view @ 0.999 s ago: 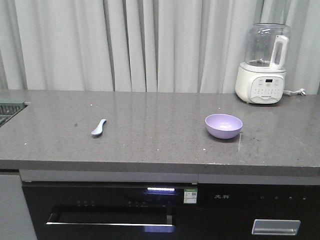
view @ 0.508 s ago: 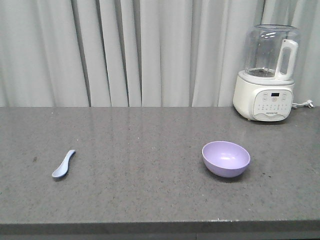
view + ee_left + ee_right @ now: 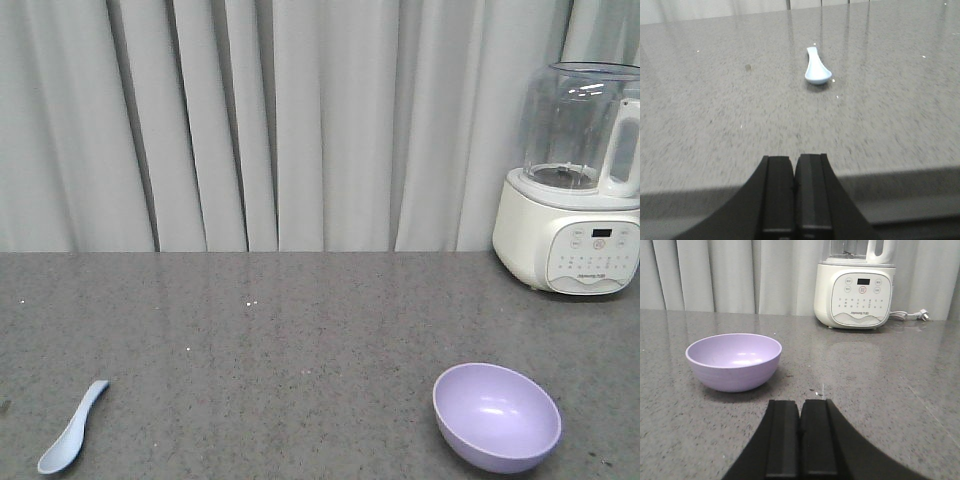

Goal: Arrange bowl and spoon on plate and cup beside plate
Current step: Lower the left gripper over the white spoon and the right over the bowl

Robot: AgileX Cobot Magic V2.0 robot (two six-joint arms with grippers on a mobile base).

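Observation:
The lavender bowl (image 3: 496, 416) stands upright and empty at the counter's right front, and shows left of centre in the right wrist view (image 3: 733, 361). The pale spoon (image 3: 72, 428) lies flat at the counter's left front; in the left wrist view the spoon (image 3: 817, 69) lies well ahead with its scoop nearest me. My left gripper (image 3: 794, 165) is shut on nothing, near the counter's front edge. My right gripper (image 3: 801, 410) is shut and empty, just right of the bowl and short of it. The plate and the cup are out of view.
A white blender base with a clear jug (image 3: 582, 190) stands at the back right by the grey curtain (image 3: 300, 120); the same blender (image 3: 856, 285) has a cord and plug trailing right. The grey stone counter (image 3: 300, 350) ends in a front edge (image 3: 900, 187).
The front view has moved closer to the counter: the cabinet front below has left the picture, and bowl, spoon and blender look bigger and lower. Neither bowl nor spoon has moved on the counter.

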